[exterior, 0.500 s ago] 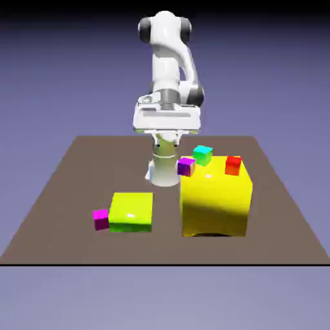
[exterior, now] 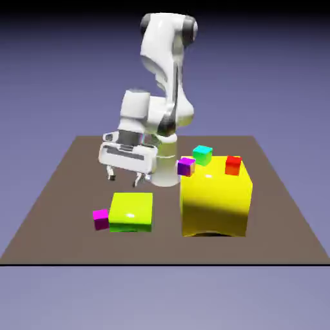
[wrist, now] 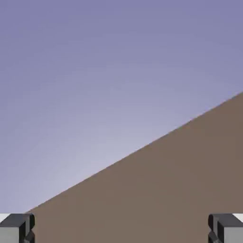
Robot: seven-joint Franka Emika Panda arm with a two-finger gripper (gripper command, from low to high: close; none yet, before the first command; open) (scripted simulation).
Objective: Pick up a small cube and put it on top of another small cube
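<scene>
On the exterior view's left, beyond the green block (exterior: 131, 211), I have the gripper (exterior: 124, 180) raised above the table (exterior: 71, 187), tilted, fingers apart with nothing between them. I judge this pose to be part of the approach: height gives clearance over the block, and the spread leaves room to straddle a cube.

The pink cube (exterior: 101, 220), the task's pick by my reading, rests on the table at the near left, close against the green block's left side; contact cannot be confirmed. That block is the main obstruction. One finger could strike it if the jaws are aligned across the narrow side, so I should rotate them before descent.

To the right stands the tall yellow block (exterior: 214, 203). The purple cube (exterior: 185, 167), teal cube (exterior: 202, 155) and red cube (exterior: 232, 165) appear to sit on its top. The purple one, near the left edge, may be the stacking base; a low transfer could hit the block.

In the hand view, I see both fingertips wide apart, table surface and backdrop, no cube. Re-aim before descending.
</scene>
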